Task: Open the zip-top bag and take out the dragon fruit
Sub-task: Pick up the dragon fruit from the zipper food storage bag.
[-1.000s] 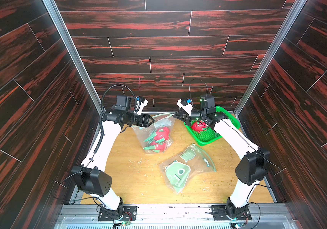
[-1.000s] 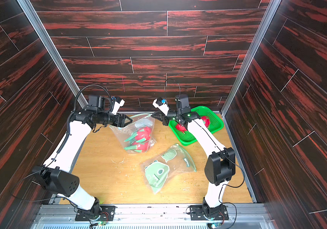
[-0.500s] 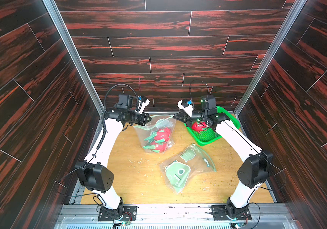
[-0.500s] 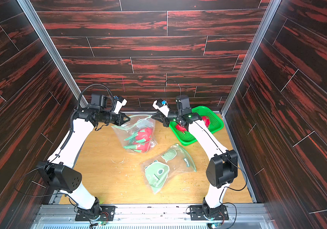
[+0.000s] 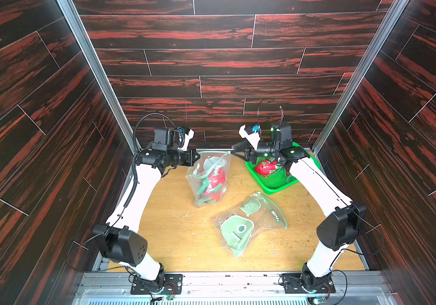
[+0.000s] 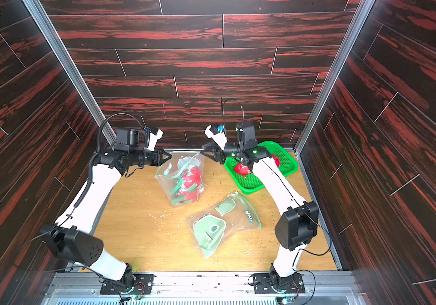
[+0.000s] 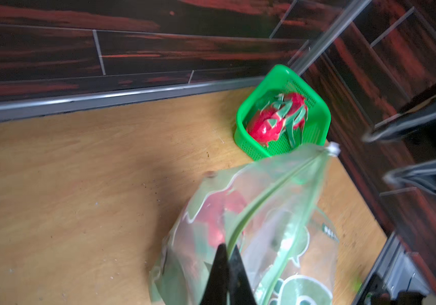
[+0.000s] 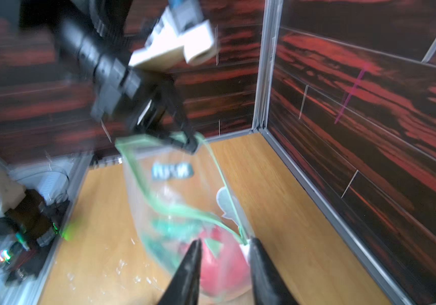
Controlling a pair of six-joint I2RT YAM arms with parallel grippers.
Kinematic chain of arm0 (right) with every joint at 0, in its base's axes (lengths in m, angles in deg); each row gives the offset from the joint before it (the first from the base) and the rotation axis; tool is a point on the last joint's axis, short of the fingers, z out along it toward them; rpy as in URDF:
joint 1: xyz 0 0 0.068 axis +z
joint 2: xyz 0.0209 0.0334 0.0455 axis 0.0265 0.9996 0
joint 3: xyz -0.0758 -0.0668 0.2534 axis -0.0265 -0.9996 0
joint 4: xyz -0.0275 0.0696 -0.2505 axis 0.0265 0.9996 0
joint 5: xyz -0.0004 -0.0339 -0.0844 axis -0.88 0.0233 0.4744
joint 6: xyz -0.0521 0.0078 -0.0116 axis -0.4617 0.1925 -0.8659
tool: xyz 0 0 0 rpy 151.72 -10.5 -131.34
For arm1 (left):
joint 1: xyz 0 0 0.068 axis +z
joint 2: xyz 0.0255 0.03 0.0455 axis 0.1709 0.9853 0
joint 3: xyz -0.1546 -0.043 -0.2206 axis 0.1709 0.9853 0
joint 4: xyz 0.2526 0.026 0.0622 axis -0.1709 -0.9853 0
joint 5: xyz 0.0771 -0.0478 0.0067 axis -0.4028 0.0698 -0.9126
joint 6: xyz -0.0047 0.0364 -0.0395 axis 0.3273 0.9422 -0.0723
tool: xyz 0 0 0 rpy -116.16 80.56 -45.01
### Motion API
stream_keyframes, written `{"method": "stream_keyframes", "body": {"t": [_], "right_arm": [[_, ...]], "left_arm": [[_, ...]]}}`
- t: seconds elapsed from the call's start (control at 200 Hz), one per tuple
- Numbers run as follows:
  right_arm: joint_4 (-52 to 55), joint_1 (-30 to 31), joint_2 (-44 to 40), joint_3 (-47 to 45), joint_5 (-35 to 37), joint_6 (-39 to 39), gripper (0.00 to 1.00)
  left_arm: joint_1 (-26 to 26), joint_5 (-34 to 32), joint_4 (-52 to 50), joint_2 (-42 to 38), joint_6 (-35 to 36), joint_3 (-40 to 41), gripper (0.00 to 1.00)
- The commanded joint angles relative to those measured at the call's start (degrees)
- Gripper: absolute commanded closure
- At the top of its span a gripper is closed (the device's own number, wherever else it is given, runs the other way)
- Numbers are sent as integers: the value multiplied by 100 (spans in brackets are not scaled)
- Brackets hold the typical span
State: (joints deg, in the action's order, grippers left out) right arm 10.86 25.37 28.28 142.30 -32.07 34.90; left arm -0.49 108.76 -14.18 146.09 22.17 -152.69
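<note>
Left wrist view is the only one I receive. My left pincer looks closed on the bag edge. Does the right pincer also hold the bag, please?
Observer: No. In the right wrist view the right pincer stands open. The white slider of the zip-top bag lies beside one finger, not clamped.
Operator: Is another bag somewhere on the table?
Observer: Yes. In both top views a second bag lies flat on the table, apparently empty, nearer the arm bases and toward the right arm's side.
</note>
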Motion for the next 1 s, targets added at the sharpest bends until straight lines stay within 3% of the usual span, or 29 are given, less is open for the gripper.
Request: {"method": "stream_keyframes", "body": {"t": [0.0,0.356,0.671,0.992], "right_arm": [[362,14,-210,380,-58,679,60],[371,30,-320,617,-476,2327,58],[745,587,186,1008,-392,3196,63],[385,943,805,884,-57,3717,65]], "left_arm": [[-22,-175,983,-634,-664,58,100],[-62,-871,1076,-918,-958,439,100],[-57,-684,1872,-926,-1659,1100,100],[-122,-449,2534,-1080,-2435,1635,100]]}}
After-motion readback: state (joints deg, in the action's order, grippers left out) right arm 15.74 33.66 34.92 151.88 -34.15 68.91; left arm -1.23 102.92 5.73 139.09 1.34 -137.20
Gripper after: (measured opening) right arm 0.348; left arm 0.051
